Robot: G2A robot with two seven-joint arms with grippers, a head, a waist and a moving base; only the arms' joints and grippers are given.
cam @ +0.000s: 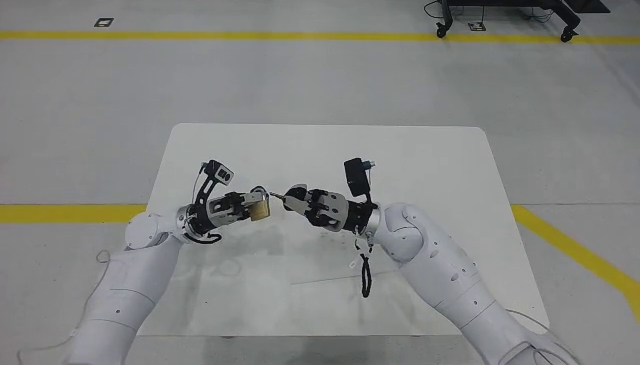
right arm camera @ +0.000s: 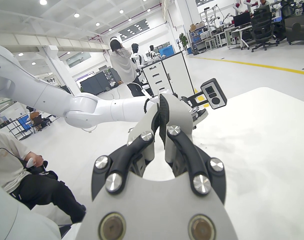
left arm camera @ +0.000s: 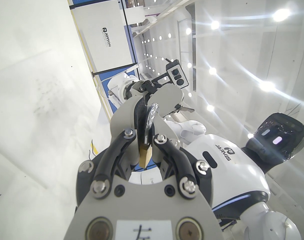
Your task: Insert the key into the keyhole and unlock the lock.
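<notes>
Evidently the brass padlock hangs above the white tabletop, clamped in the left claw. The key, pinched in the closed right claw, points at it from just beside. Both look rigid and smooth: the padlock dense, best squeezed across its flat faces; the key thin and light, best held by its bow.

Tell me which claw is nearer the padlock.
Left. The left claw is shut on the padlock itself. The right claw, gripping the key, faces it from the opposite side, slightly apart.
</notes>
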